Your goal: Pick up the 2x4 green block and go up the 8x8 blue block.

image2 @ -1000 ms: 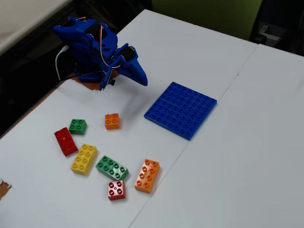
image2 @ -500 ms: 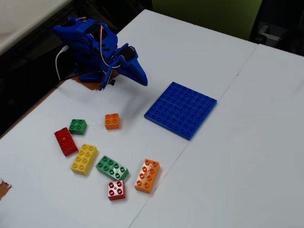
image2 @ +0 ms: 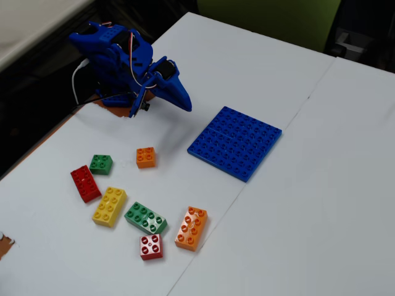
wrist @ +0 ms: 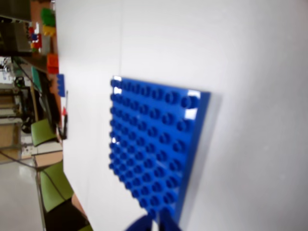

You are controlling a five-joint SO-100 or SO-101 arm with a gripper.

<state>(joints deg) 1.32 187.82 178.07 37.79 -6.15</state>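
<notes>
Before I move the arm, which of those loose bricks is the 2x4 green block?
In the fixed view, start at the 8x8 blue block and look toward the lower left, to the loose bricks. The 2x4 green block lies between the yellow brick and the long orange brick; unlike the square green brick, it has eight studs.

Fixed view: arm (image2: 123, 65) folded at the table's (image2: 321, 203) back-left, gripper (image2: 185, 103) just behind-left of the 8x8 blue block (image2: 235, 142), apart from it. Bricks cluster front-left. 2x4 green block (image2: 145, 217) sits between a long brick (image2: 110, 206) on its left and another (image2: 191, 228) on its right; a small one (image2: 151, 246) touches its front corner, probably. Two more bricks (image2: 85, 183) (image2: 100, 164) lie back-left, one (image2: 145, 157) alone nearer the baseplate. Wrist view: baseplate (wrist: 154, 154) right ahead of the fingertips.
</notes>
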